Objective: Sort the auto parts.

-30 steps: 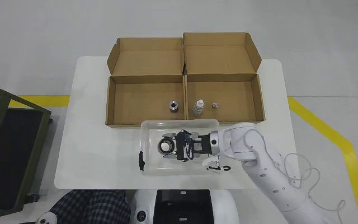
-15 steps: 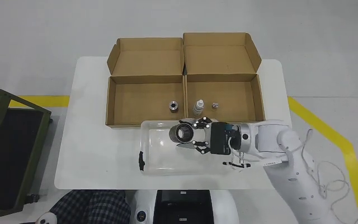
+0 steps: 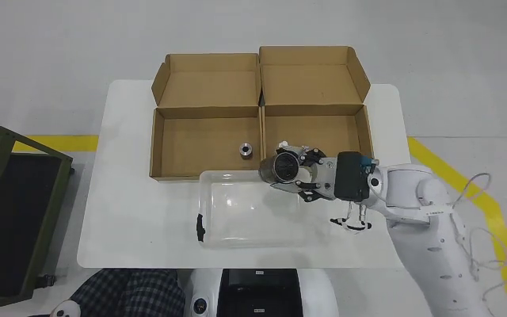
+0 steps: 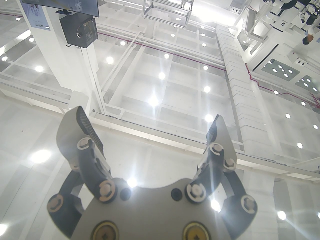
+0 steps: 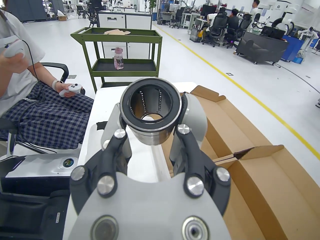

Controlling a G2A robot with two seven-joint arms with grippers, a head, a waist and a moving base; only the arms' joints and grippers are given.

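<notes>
Right wrist view: hollow steel cylinder (image 5: pixel 150 112) in hand (image 5: pixel 152 121)

The desk (image 3: pixel 127 198) is white. The left cardboard box (image 3: pixel 190 150) and the right cardboard box (image 3: pixel 341 143) are plain brown. The bin (image 3: pixel 238 226) is clear plastic with a black latch (image 3: pixel 200 227). The linear bearing (image 5: pixel 150 133) is bright steel with a black end ring. The right gripper (image 5: pixel 152 116) has a grey plate, black links and pale fingers. The small part (image 3: pixel 245 148) in the left cardboard box is silver. The floor (image 3: pixel 63 63) is pale grey with a yellow stripe (image 3: pixel 455 178). The cart (image 5: pixel 117 48) is olive green, and the bottle (image 5: pixel 118 58) on it is pink.
</notes>
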